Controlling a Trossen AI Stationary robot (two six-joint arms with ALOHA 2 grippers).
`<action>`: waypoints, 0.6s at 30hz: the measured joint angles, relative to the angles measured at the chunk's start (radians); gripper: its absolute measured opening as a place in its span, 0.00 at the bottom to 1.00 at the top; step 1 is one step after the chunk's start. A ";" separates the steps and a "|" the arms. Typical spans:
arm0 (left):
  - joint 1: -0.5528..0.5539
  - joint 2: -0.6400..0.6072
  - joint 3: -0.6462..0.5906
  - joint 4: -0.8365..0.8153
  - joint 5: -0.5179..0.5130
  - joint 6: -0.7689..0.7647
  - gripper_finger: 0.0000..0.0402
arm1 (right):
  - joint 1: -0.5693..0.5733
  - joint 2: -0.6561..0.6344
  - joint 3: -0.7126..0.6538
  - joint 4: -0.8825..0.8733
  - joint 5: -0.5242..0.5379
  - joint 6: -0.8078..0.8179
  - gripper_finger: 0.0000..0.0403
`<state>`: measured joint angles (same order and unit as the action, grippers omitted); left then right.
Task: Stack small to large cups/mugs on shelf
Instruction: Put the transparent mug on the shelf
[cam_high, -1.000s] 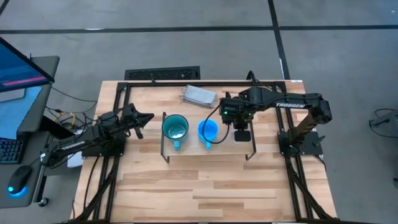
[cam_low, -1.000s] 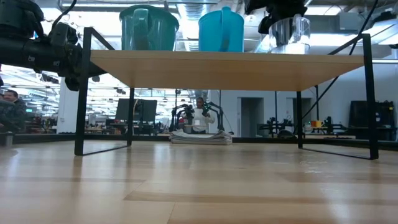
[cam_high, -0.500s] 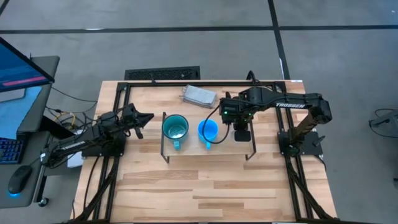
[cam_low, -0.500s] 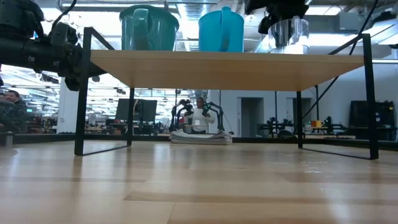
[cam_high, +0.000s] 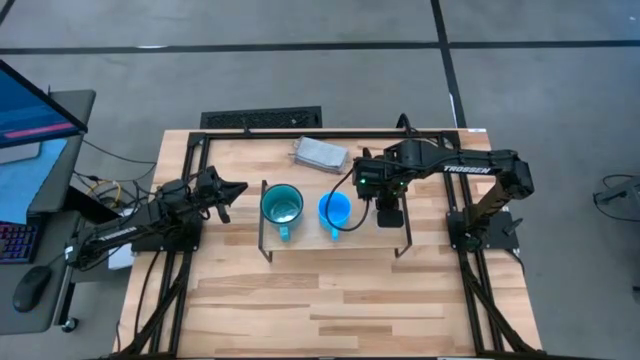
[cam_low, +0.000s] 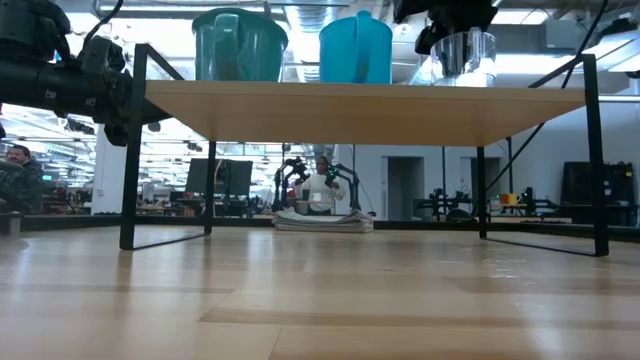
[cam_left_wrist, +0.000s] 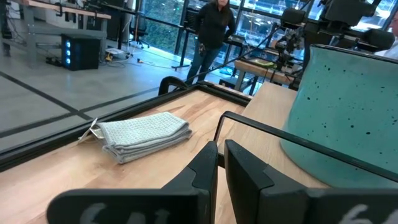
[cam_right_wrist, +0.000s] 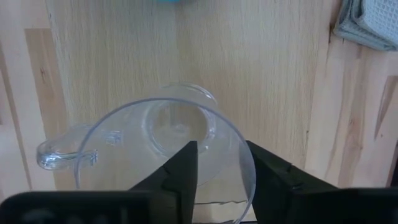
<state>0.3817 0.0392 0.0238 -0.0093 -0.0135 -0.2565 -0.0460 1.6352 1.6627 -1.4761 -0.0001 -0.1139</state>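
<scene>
The teal mug (cam_high: 282, 206) and the blue mug (cam_high: 334, 210) stand side by side on the light-wood shelf (cam_low: 360, 105), teal toward the left end. They also show in the low view, the teal mug (cam_low: 240, 45) and the blue mug (cam_low: 356, 48). My right gripper (cam_right_wrist: 221, 149) is over the shelf's right part, part open at the clear cup (cam_low: 466, 52). My left gripper (cam_left_wrist: 219, 163) is shut and empty, just off the shelf's left end beside the teal mug (cam_left_wrist: 348, 106). My right gripper has let go of the clear cup and is open astride its wall at the rim (cam_right_wrist: 247, 163), one finger (cam_right_wrist: 183, 171) inside the cup and one outside. The fingers point down from above. The cup is upright, its handle (cam_right_wrist: 62, 152) to the side, its base (cam_low: 466, 76) at the shelf top; I cannot tell whether it rests there.
A folded grey cloth (cam_high: 320, 153) lies on the table behind the shelf. The shelf's thin dark wire legs (cam_low: 130, 150) stand at both ends. The wooden tabletop (cam_high: 330, 300) stretches in front of the shelf. People stand in the room beyond.
</scene>
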 joint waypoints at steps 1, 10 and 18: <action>0.000 0.000 0.000 0.000 0.000 0.000 0.05 | 0.000 0.000 0.000 0.000 0.000 0.000 0.36; 0.000 0.000 0.000 0.000 0.000 0.000 0.05 | 0.000 0.000 0.000 -0.001 0.000 0.000 0.43; 0.000 0.000 0.000 0.000 0.000 0.001 0.05 | 0.001 0.000 0.000 -0.004 0.000 0.000 0.51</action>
<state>0.3817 0.0393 0.0238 -0.0093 -0.0139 -0.2558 -0.0452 1.6348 1.6630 -1.4799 0.0002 -0.1138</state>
